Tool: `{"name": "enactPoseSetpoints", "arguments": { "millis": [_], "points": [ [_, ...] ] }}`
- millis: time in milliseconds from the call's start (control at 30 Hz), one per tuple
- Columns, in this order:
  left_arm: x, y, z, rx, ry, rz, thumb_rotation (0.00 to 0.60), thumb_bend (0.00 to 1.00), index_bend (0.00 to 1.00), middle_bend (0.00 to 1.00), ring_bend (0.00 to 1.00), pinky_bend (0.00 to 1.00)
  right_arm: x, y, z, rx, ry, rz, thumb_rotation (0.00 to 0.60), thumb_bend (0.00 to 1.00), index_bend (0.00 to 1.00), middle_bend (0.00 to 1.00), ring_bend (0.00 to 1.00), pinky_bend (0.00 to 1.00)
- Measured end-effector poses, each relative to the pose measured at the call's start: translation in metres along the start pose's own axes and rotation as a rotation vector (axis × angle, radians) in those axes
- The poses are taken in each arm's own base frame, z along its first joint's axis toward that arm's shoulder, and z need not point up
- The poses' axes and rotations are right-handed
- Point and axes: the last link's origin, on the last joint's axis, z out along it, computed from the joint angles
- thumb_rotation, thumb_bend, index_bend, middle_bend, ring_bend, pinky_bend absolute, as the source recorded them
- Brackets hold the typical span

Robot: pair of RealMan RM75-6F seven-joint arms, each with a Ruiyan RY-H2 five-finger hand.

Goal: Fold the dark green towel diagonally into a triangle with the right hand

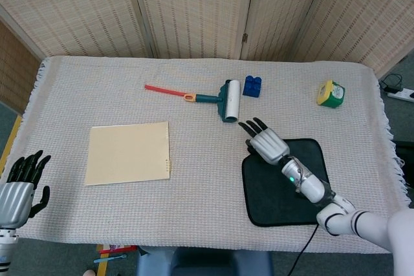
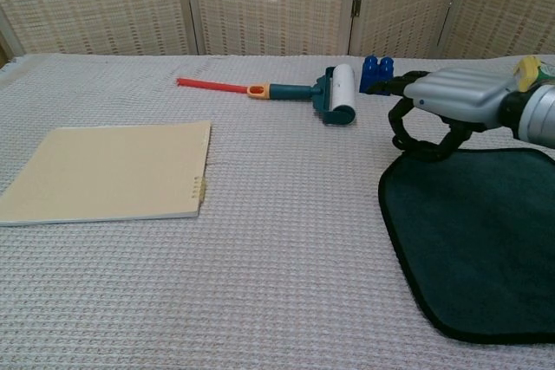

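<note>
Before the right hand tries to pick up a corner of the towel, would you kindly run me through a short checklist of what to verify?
1. Dark green towel lies flat and unfolded: ok.
2. Right hand is over the towel's far left corner: ok in the head view.
3. Fingers have hold of the corner: not ok; the chest view shows them curled with nothing in them.
4. Nothing rests on the towel: ok.
5. Lint roller and blue block sit off the towel: ok, though the roller is near the hand.
6. Left hand is out of the way at the table's left edge: ok.
</note>
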Motion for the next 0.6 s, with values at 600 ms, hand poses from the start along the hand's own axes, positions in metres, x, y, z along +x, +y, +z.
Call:
{"name": "enactPoseSetpoints", "arguments": {
  "millis": [600],
  "points": [
    [-0.006,0.014,-0.006,-0.044,-0.010,0.018,0.600,0.66,0.00,0.03,0.00,0.00,-0.024,0.018,-0.157,-0.052,-0.145,-0.132,0.594,0.44,0.64,0.08,0.03,0.00]
  ]
}}
